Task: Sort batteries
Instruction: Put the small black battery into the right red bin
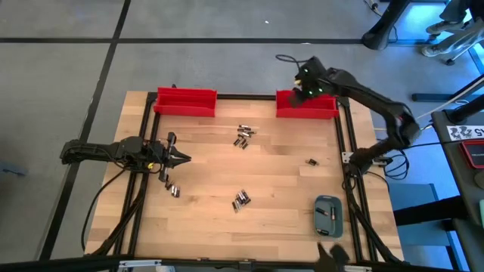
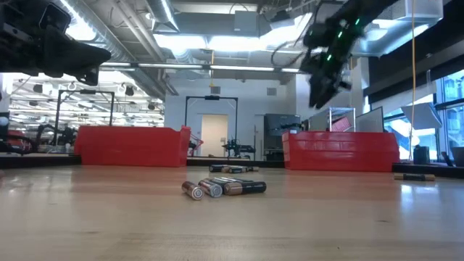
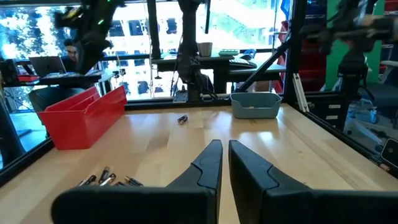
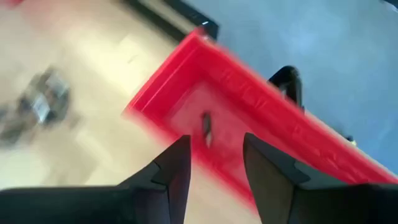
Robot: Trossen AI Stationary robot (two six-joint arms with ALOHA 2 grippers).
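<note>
The right claw (image 1: 306, 89) hangs above the right red plastic bin (image 1: 305, 107) at the far edge of the light wooden surface (image 1: 272, 177). Its two dark fingers (image 4: 177, 165) stand apart, with a gap between them, and nothing is held. In the right wrist view, one small dark battery (image 4: 206, 129) shows between the fingers, inside this bin; I cannot tell if it is lying on the bottom or in the air.

The left claw (image 1: 181, 159) is at the left side of the surface, pointing toward the middle. Its fingers (image 3: 208, 165) are closed, almost touching, and hold nothing.

The other small cylindrical batteries with silvery ends are scattered on the surface: a group (image 1: 243, 136) near the far middle, a group (image 1: 240, 199) near the front middle, a few (image 1: 173, 189) just beside the left claw, and a single one (image 1: 311, 161) toward the right side. The left red plastic bin (image 1: 185, 101) stands at the far left corner. A grey-blue rounded case (image 1: 328, 214) lies at the front right corner.
</note>
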